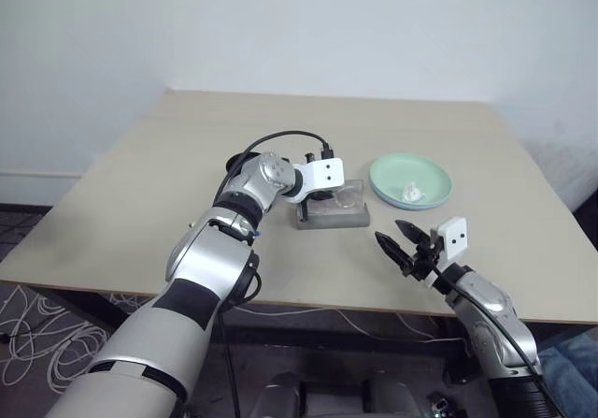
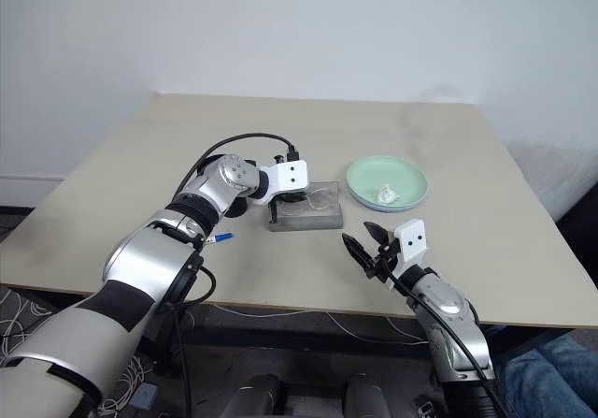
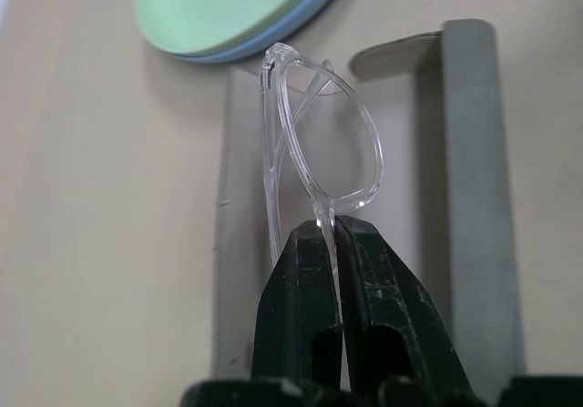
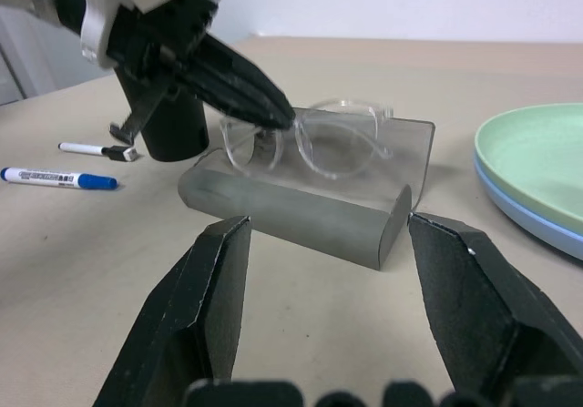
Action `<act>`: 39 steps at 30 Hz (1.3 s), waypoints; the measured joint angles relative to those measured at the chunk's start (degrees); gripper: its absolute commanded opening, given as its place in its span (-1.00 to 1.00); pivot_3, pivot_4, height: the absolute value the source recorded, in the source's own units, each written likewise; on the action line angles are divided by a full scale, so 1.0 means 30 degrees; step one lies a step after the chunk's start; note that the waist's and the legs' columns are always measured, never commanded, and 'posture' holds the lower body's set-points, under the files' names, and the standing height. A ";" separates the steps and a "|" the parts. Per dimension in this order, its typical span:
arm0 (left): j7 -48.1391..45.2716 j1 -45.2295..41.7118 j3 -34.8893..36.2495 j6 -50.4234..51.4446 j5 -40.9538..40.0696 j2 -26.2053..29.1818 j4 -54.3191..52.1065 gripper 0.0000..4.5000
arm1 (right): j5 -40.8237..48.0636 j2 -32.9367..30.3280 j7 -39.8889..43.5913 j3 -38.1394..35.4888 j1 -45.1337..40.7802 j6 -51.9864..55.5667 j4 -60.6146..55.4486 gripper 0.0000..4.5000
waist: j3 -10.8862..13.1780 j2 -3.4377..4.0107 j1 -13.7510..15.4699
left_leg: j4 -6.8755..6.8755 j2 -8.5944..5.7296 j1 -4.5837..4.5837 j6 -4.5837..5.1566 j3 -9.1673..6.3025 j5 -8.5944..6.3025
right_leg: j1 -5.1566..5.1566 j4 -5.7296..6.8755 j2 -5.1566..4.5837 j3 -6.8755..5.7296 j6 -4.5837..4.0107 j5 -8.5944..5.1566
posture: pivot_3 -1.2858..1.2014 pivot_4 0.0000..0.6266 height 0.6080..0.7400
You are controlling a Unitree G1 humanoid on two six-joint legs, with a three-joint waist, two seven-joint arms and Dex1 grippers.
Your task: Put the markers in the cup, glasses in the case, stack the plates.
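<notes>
- Left eye view: at frame centre the left tool [image 1: 322,194] hangs over the grey case [image 1: 333,214], clamped on the clear glasses [image 1: 348,194]. The right tool [image 1: 405,247], lower right, hovers with its jaws apart and holds nothing. The mint plate sits on the blue one, forming the plates [image 1: 410,180] at right of centre, with a small white scrap [image 1: 412,192] on top.
- Right eye view: one marker [image 2: 219,238] lies left of centre on the beige surface [image 2: 448,156]; a white wall [image 2: 299,25] fills the top, and cables [image 2: 28,320] trail on the floor, lower left.
- Left wrist view: the frame is pinched at its bridge, directly over the case's tray, lid open.
- Right wrist view: the black cup [image 4: 175,127] stands upper left, behind the case, two markers beside it.
- Advice: lower the glasses level into the tray and let go only once they are seated; the right tool could steady the case.
</notes>
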 measured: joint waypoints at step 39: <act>-0.6011 0.0801 0.0735 0.1457 -0.0550 -0.0112 -0.0560 -1.00 | 0.0011 0.0073 -0.0622 0.0144 0.0065 0.0457 -0.0894 0.33 | -0.0010 0.0001 -0.0060 | 0.0001 0.0005 0.0053 -0.0002 -0.0001 -0.0001 | 0.0049 0.0006 -0.0001 0.0008 -0.0011 -0.0005 | 0.03 -1.00 1.00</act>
